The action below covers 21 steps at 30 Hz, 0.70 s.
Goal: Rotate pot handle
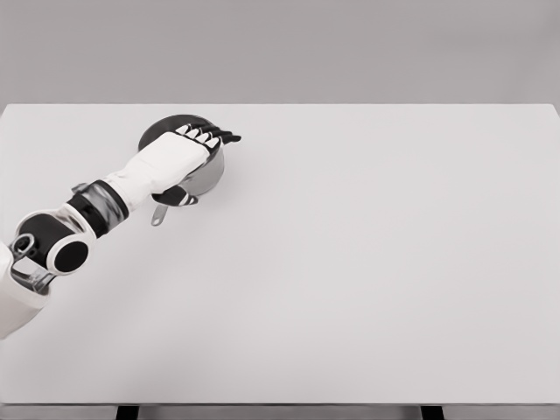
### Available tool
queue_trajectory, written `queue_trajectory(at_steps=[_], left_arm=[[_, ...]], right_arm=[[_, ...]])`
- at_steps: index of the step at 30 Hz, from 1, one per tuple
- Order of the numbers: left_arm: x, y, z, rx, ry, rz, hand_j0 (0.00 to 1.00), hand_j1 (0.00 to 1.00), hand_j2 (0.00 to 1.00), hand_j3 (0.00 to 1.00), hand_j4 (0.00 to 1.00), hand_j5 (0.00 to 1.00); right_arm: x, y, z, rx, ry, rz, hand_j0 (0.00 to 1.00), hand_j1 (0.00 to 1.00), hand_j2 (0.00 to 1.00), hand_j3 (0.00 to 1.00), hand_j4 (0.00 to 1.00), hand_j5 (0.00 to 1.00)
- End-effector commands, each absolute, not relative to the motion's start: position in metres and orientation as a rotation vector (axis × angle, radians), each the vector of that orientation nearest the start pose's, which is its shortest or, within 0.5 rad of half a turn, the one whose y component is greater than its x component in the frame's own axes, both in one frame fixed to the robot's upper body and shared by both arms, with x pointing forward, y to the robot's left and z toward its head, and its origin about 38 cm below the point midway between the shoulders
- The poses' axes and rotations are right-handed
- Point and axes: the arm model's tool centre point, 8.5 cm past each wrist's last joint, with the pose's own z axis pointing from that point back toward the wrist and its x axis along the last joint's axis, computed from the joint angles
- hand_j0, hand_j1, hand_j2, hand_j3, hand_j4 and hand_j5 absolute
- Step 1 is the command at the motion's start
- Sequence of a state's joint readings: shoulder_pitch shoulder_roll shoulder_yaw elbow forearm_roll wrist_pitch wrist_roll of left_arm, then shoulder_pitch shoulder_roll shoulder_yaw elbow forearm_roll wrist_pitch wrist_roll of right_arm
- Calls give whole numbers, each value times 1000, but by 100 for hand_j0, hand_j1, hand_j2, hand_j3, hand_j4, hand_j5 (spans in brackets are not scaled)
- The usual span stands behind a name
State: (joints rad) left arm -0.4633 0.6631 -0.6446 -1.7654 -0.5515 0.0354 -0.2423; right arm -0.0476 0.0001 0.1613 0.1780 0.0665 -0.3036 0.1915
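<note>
White table [367,262] filled the view, left hand [179,157] lay over dark pot [166,131], fingers [210,136] extended flat, handle [159,214] protruded beneath the wrist.

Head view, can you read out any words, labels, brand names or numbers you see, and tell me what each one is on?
None: no text shows anywhere. The dark round metal pot, its short grey handle, the white left hand lying over it and the plain white table all carry no readable marks.
</note>
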Motion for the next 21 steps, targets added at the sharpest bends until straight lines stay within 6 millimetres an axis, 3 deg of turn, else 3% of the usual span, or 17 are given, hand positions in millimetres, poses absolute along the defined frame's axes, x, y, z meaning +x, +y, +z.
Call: queue_trajectory(at_steps=[1,21], left_arm=[[411,211,195,642,-1554,-1644,100,100,100,100,100,100],[408,212,186,628,-1536,-1632,100,100,100,100,100,100]], right_arm=[[-3,-258,-254,125,-138,249,100,100,100,100,100,100],[-3,-258,-254,125,-138,249,100,100,100,100,100,100]])
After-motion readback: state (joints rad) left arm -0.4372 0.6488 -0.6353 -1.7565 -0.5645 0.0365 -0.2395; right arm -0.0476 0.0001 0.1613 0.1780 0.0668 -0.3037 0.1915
